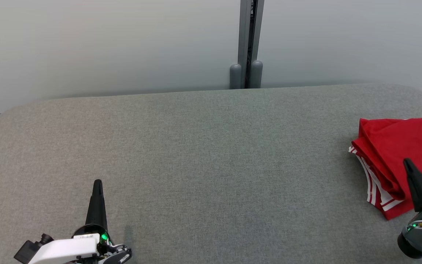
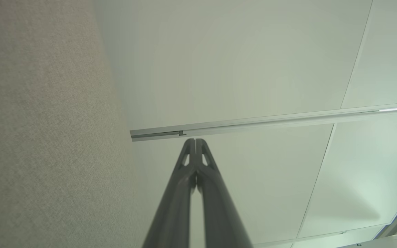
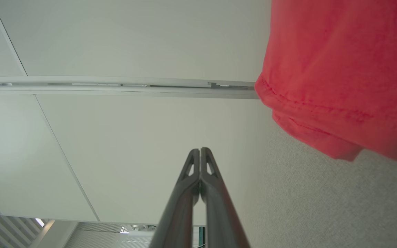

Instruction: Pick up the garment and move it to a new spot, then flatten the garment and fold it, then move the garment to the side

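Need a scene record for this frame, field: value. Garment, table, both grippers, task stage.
garment: red with white stripes, folded, at the table's right end
table: grey fabric top, pale wall behind
left gripper: jaws shut, holding nothing, far from the garment
right gripper: jaws shut, holding nothing, close beside the garment, not gripping it
task stage: garment looks folded and set to the side

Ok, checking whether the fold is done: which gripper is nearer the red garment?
Right. The right gripper, shut, is close beside the folded red garment; the left gripper, shut, is far across the grey surface.
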You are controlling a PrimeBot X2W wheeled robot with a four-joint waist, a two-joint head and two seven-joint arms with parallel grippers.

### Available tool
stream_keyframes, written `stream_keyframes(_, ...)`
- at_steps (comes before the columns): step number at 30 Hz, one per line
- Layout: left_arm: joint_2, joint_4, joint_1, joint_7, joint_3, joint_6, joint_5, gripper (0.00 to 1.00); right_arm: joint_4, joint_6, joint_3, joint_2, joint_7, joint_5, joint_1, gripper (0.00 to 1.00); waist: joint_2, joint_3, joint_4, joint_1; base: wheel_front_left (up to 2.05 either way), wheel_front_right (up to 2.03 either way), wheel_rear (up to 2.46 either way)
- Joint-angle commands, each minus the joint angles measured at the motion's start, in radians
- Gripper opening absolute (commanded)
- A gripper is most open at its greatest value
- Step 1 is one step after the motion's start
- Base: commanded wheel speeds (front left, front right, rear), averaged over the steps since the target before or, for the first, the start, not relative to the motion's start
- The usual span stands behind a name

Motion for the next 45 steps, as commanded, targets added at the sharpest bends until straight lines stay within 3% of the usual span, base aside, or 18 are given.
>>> stream_keyframes(1, 0.002, 0.001, -0.02, 0.002, 0.002, -0.005, -0.002, 0.0, -0.001, 0.002, -0.001, -0.005, 0.005, -0.001, -0.004, 0.0, -0.0001, 0.0, 0.0, 0.0, 0.0, 0.0, 0.0)
stream_keyframes(45, 0.002, 0.001, -0.02, 0.002, 0.002, -0.005, -0.001, 0.0, 0.0, 0.003, -0.022, 0.008, 0.02, -0.017, -0.009, 0.0, -0.0001, 0.0, 0.0, 0.0, 0.0, 0.0, 0.0)
